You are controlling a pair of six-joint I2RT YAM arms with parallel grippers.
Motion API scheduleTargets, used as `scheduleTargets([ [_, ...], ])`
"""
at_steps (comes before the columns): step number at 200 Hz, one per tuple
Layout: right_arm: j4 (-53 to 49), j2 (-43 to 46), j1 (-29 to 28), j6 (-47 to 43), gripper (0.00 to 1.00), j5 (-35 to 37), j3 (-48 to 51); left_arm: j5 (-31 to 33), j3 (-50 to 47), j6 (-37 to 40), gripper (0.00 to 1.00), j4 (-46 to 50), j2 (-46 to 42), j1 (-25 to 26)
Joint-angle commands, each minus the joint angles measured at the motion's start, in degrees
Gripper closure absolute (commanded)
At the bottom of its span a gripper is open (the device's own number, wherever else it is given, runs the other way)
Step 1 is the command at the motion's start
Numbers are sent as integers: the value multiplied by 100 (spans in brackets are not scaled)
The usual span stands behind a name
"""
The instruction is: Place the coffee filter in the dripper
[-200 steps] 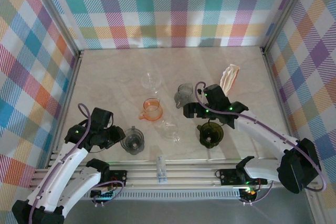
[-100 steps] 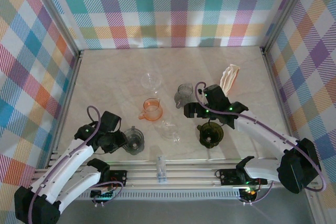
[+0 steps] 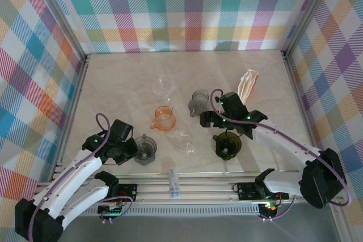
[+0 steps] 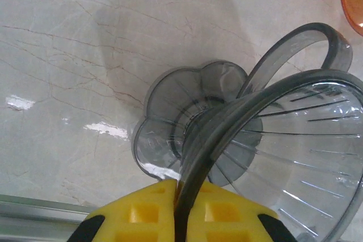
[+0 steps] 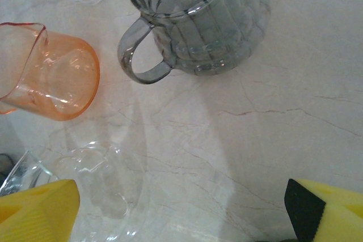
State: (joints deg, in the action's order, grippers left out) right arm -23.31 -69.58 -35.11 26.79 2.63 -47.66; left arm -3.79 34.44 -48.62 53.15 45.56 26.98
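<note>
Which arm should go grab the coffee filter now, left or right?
Right. The right gripper is open, empty, and on the same side as the coffee filter; the left gripper is shut on the rim of the grey dripper.

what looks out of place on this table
A small clear plastic piece lies on the metal rails at the near edge, off the marble tabletop. It looks stray there. Nothing appears spilled or broken.
</note>
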Motion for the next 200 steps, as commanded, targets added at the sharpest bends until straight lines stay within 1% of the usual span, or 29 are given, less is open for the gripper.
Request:
scheduleTargets([
  [1, -178, 128, -35, 106, 6, 392, 40, -25, 494, 97, 100, 300, -125, 52],
  [24, -351, 205, -28, 125, 5, 761, 20, -147, 1145, 295, 100, 415, -105, 53],
  [41, -450, 263, -22, 100, 4, 1052, 3, -429, 1636, 456, 100, 290, 1, 66],
  [53, -548, 283, -12, 91, 4, 1280, -22, -683, 1930, 533, 100, 162, 251, 102],
  [67, -693, 280, 10, 96, 3, 1543, -85, -854, 2279, 579, 100, 30, 628, 299],
  [87, -801, 334, 75, 107, 3, 1732, -91, -825, 2682, 606, 100, -244, 1152, 831],
  [108, -812, 451, 170, 136, 3, 1732, -9, -998, 2979, 601, 100, -595, 1798, 1176],
  [137, -901, 574, 240, 148, 2, 1727, 68, -1211, 3252, 654, 100, -952, 2482, 1356],
  [160, -967, 694, 268, 145, 2, 1726, 138, -1142, 3426, 773, 100, -964, 2795, 1437],
  [200, -951, 767, 302, 177, 2, 1663, 235, -1184, 3317, 781, 100, -1000, 2996, 1445],
])
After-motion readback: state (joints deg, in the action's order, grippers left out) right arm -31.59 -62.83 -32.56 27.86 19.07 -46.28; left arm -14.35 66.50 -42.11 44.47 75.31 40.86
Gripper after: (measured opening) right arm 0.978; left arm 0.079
